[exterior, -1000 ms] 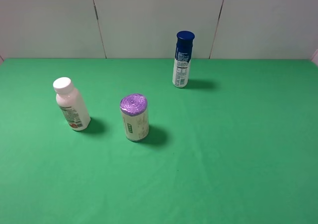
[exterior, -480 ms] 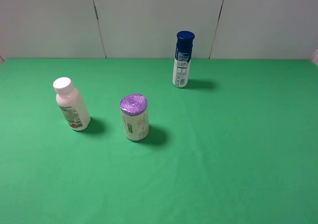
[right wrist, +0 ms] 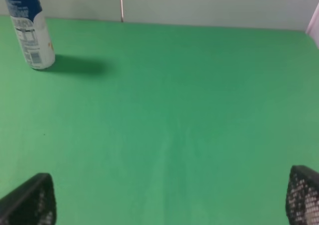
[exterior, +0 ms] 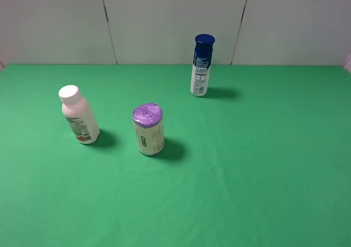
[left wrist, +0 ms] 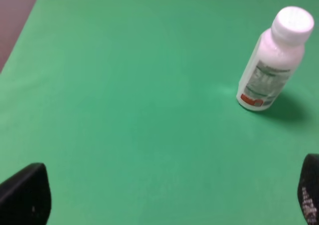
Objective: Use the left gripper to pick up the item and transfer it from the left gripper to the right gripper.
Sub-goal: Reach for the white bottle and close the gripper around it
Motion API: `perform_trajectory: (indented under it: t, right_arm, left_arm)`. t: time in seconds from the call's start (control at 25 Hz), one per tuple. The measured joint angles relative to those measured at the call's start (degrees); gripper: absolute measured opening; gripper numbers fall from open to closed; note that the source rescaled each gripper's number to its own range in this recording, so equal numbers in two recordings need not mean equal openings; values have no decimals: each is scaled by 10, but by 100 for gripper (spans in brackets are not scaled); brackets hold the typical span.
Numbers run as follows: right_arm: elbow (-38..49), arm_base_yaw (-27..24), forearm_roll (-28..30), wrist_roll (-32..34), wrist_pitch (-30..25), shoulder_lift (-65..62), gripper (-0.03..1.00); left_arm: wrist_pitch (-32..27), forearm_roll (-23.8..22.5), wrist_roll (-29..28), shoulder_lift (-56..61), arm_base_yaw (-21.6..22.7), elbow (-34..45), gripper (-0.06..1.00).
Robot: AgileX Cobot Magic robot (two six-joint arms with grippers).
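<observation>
The item, a pale pinkish-white bottle (exterior: pixel 80 116) with a white screw cap, stands upright on the green table at the left. The left wrist view shows the same bottle (left wrist: pixel 269 64) with a red mark on its label, well ahead of my left gripper (left wrist: pixel 167 201). That gripper is open, its black fingertips (left wrist: pixel 27 195) wide apart with nothing between them. My right gripper (right wrist: pixel 169 202) is open too and empty, over bare green cloth. Neither arm appears in the exterior high view.
A roll of purple bags (exterior: pixel 148 129) stands just right of the bottle. A blue-capped spray can (exterior: pixel 202 65) stands near the back wall, also seen as a spray can (right wrist: pixel 29 30) far ahead of the right gripper. The table's left edge (left wrist: pixel 17 23) shows beside the left gripper.
</observation>
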State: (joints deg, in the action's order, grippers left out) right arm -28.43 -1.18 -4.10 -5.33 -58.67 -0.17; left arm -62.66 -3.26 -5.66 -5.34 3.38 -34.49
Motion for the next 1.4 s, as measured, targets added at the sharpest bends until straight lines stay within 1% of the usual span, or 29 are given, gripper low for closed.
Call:
perform_trajectory:
  t: [0.28,0.44,0.72,0.8,1.12,1.4]
  right_arm:
    - [0,0,0,0,0,0,100]
    - [0,0,0,0,0,0,100]
    - [0,0,0,0,0,0,100]
    - [0,0,0,0,0,0,100]
    - [0,0,0,0,0,0,100]
    - [0,0,0,0,0,0,100]
  left_arm:
    - [-46,8,17,-187,0,-113,100]
    - [-48,23,32,-297,0,-168,100]
    - [-46,47,57,-476,-3,-237,100]
    - [-40,47,57,-523,-17,-253,100]
    - [-3,45,60,-706,-98,-316,100]
    - [51,45,41,-814,-159,-324,100]
